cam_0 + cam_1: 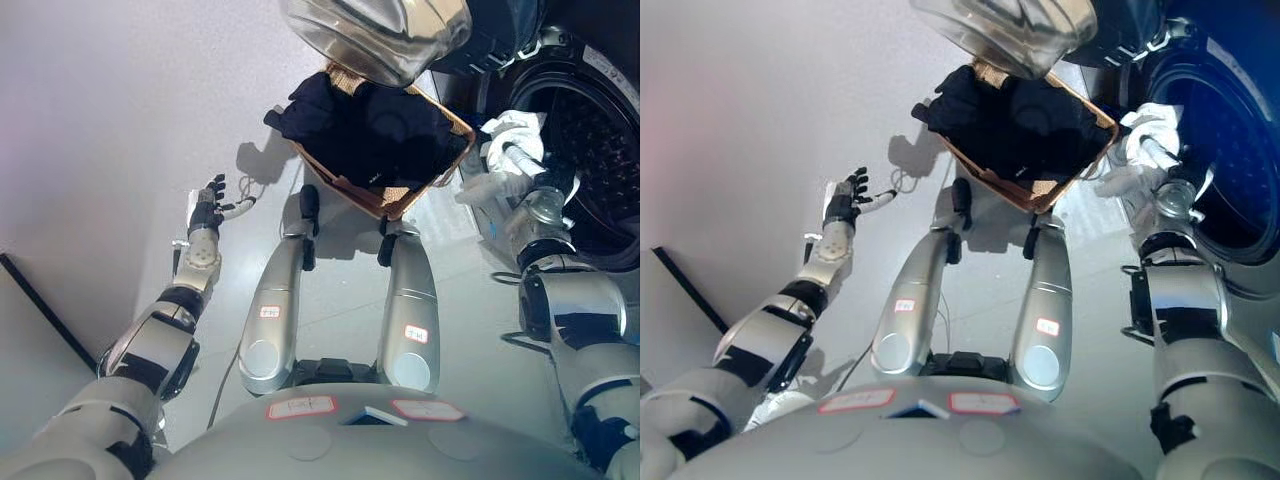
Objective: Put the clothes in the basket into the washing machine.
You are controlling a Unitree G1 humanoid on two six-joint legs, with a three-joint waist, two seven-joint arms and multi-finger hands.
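A wicker basket point(400, 205) stands on the floor ahead of me, full of dark navy clothes point(370, 130), with one piece hanging over its left rim. The washing machine point(600, 130) stands at the right with its drum open. Its shiny round door point(380, 35) is swung out above the basket. My right hand point(525, 165) is at the drum's mouth, its fingers curled round a white garment point(510, 130). My left hand point(208, 208) hangs open and empty over the floor, left of the basket.
The basket sits close against the machine's front. The open door overhangs the basket's far side. A dark strip point(40, 305) runs along the floor at the lower left.
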